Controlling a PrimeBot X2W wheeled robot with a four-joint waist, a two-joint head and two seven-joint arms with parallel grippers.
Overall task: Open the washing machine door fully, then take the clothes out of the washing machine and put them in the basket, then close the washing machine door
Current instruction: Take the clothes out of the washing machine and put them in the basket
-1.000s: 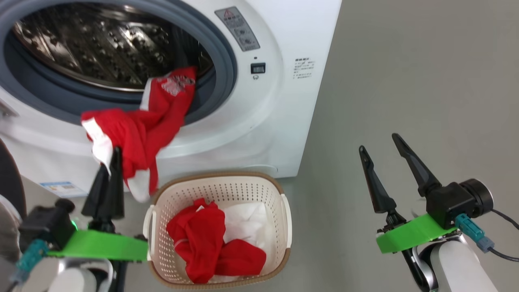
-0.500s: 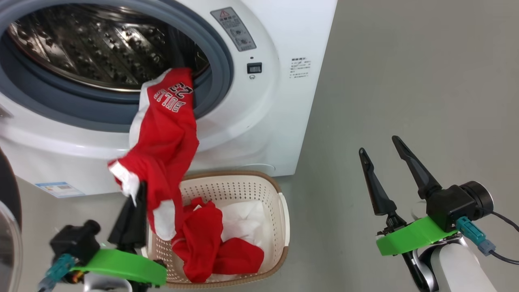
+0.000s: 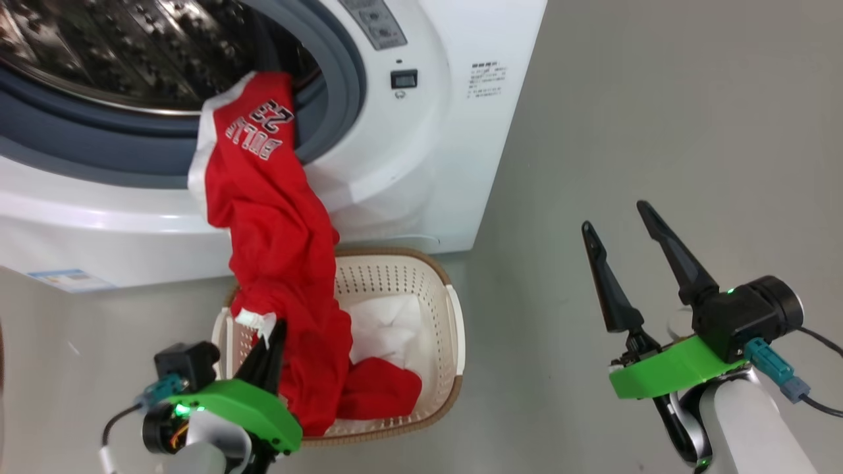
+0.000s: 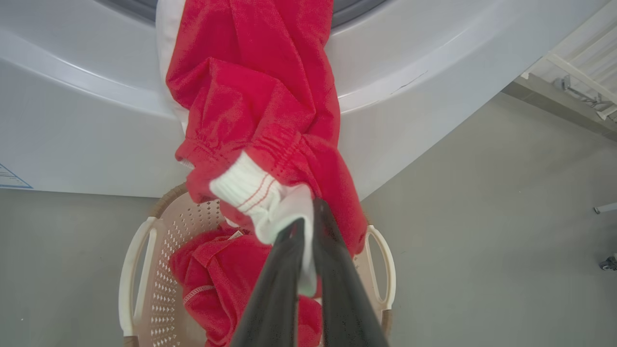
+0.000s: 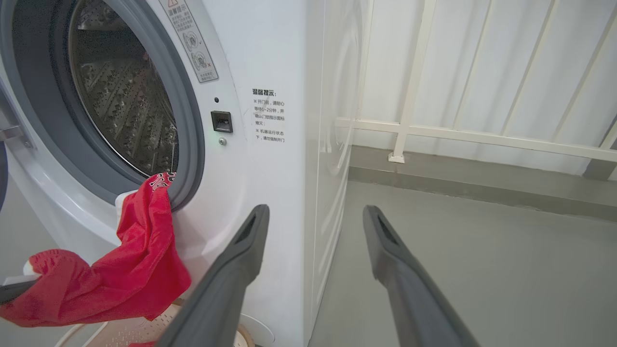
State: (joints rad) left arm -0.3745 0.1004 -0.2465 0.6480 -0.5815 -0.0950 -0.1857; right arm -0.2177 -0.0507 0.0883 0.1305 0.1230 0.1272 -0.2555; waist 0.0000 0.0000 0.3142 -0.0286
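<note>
— What does the left side hold now?
— My left gripper [image 3: 280,329] is clamped on one garment, the red jersey [image 3: 276,224], at its white ribbed cuff [image 4: 255,190]. The two fingers [image 4: 279,279] pinch this cuff between them, above the basket [image 3: 454,329].
— Where does the jersey lie?
— It is stretched out. Its upper end, with the lettering "BULLS 23" upside down, lies over the grey gasket [image 3: 332,99] at the mouth of the washing machine [image 3: 421,164]. From there it hangs down the white front, and its lower part covers the left half of the basket. Whether it touches what lies inside, I cannot tell.
— How many pieces are inside the basket?
— I count two: one red piece [image 3: 382,395] and one white garment [image 3: 388,326], touching each other. There is one basket, on the floor [image 3: 658,99] just before the machine. In the left wrist view I see its two white handles [image 4: 132,274], one on each side. One blue label [image 3: 66,280] is low on the machine's front.
— And the right side?
— My right gripper [image 3: 614,216] is empty. Its two fingers stand wide apart over the floor, well to the right of the basket.
</note>
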